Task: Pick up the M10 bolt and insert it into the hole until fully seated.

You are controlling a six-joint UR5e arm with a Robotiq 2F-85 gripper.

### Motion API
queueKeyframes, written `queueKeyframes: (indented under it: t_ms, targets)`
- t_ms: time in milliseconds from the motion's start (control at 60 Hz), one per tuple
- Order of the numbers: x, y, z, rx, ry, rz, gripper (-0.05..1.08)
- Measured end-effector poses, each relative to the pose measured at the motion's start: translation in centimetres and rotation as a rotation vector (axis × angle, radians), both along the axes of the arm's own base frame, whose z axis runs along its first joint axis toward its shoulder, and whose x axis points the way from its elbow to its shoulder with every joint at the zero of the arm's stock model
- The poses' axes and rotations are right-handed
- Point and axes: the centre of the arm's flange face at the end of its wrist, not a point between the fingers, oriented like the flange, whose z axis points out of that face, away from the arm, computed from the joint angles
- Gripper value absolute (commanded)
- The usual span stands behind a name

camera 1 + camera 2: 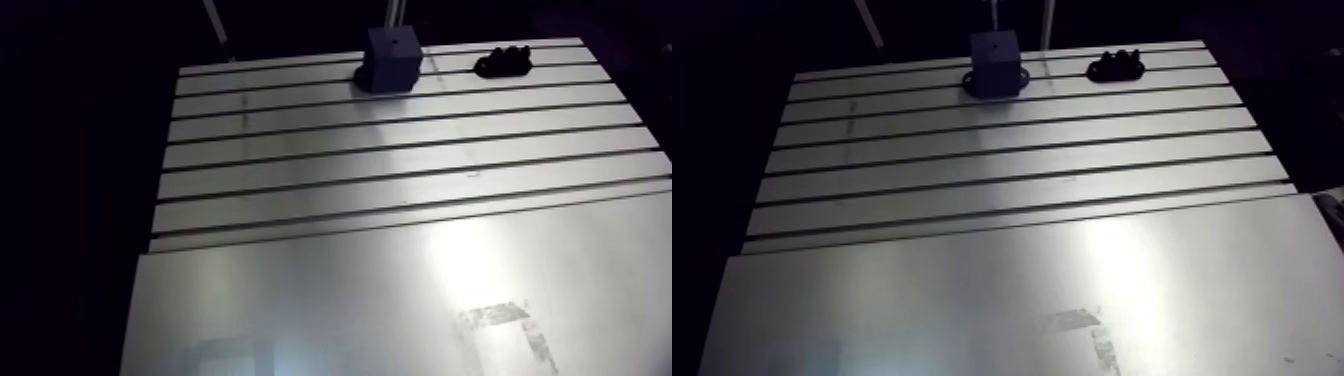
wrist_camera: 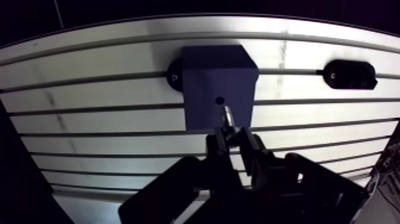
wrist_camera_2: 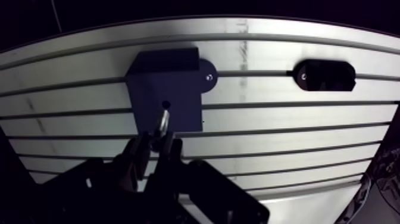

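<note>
Wrist view shows the claw (image 2: 233, 139) pinching the silvery metal bolt (image 2: 227, 116), rigid and likely slick, by its rear end, tip just short of the dark-blue block (image 2: 217, 74).

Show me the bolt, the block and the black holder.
bolt (image 2: 227, 116), wrist view, on its shiny shank.
block (image 2: 208, 77), wrist view, on the face with the hole.
black holder (image 2: 351, 74), wrist view, on its middle.

Blue block (image 1: 391, 58), silver slotted table (image 1: 400, 190), black bracket (image 1: 503, 63)

Dim all round, black past the table (image 1: 972, 170). Light from above leaves 1 white glare patch on its near end. The block (image 1: 995, 62) and gripper (image 2: 232, 136) read as dark shapes; the bolt (image 2: 227, 114) glints. Straight edges bow in the wrist view.
</note>
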Motion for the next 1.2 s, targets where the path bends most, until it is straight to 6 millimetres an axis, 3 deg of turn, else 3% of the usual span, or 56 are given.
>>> queueKeyframes:
  t_ms: [1200]
  targets:
    - [0.3,-0.2,-1.1,-0.001,-0.024,0.004,1.08]
